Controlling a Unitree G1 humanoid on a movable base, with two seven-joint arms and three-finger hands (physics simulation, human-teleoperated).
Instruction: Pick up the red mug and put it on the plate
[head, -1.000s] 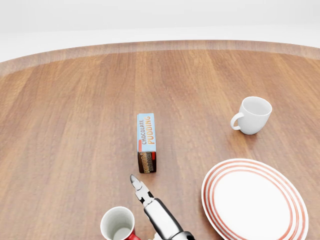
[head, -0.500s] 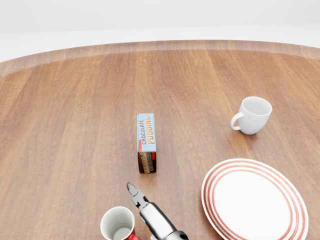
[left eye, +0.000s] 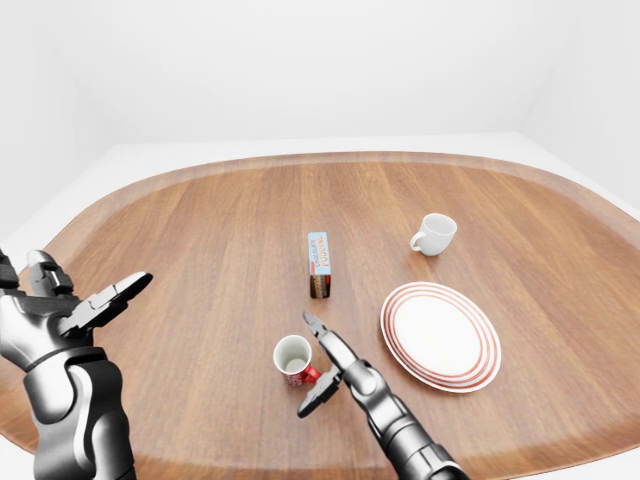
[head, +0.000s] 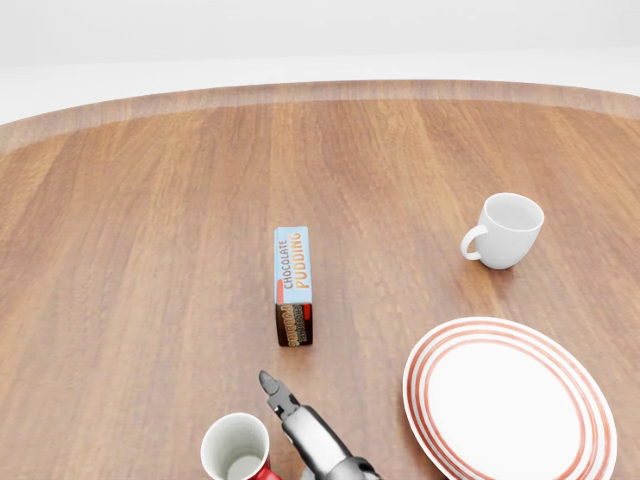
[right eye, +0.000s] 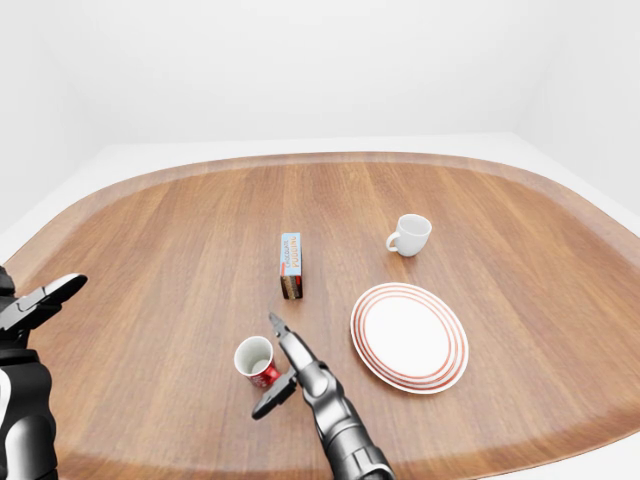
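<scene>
The red mug (left eye: 294, 361) stands upright with a white inside, near the bottom centre of the left-eye view, its handle toward my right hand. My right hand (left eye: 322, 366) is open just right of the mug, one finger reaching up past its rim and another below it, not closed round it. The white plate (left eye: 440, 334) with red rings lies to the right of the hand. My left hand (left eye: 95, 305) hangs open at the far left, away from everything. In the head view the mug (head: 237, 449) sits at the bottom edge.
A chocolate pudding box (left eye: 319, 265) stands above the mug in the middle of the round wooden table (left eye: 200, 230). A white cup (left eye: 434, 234) sits above the plate. The table edge curves close along the bottom.
In the head view my right hand's upper finger has drawn slightly back down toward the bottom edge beside the mug. Mug, plate, box and cup have not moved.
</scene>
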